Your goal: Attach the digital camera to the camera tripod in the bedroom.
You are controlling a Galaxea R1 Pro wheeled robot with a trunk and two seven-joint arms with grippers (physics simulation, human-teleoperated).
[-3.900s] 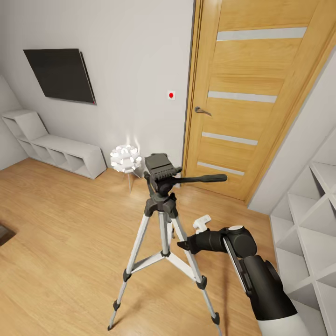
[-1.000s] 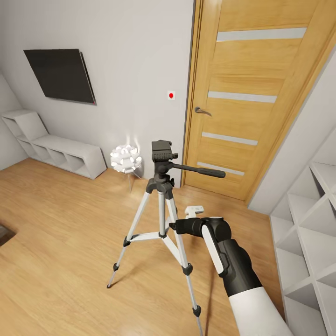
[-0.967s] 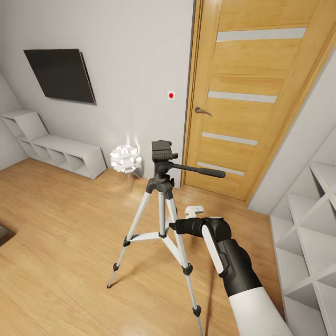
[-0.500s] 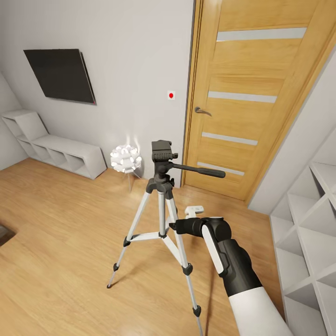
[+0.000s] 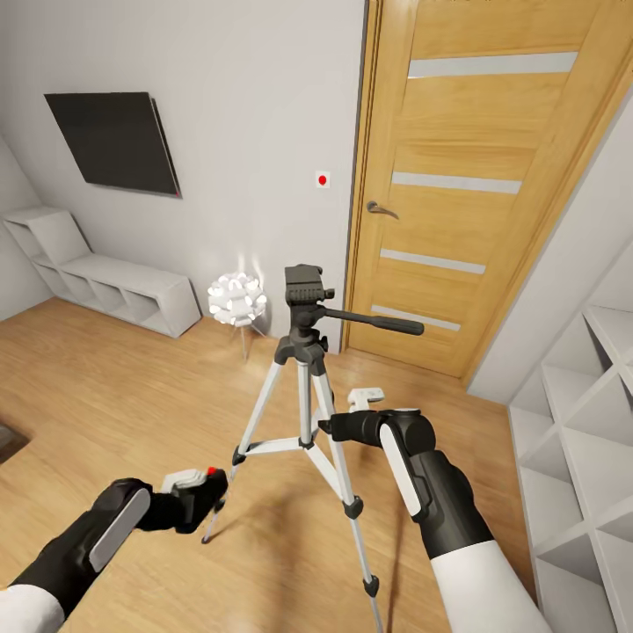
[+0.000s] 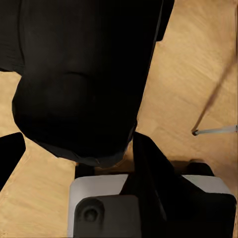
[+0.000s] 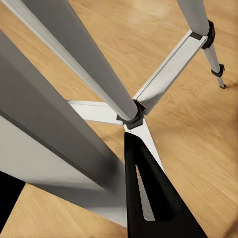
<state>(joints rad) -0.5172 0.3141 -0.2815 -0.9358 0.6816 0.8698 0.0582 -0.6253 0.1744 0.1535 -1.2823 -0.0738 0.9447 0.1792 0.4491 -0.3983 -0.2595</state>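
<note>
Left gripper [image 5: 204, 492] clasping chunky black digital camera [image 5: 198, 498], red dot on top

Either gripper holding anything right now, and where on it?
Left gripper grips the digital camera around its body. Right gripper is closed on a leg of the camera tripod, by the centre brace.

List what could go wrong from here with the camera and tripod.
1. The right gripper sits against a leg of the camera tripod; a push or tug could tip the stand.
2. The left gripper carries the digital camera low, near a tripod foot; lifting it could knock that leg.
3. The tripod's side handle juts toward the door, where a rising arm could catch it.
</note>
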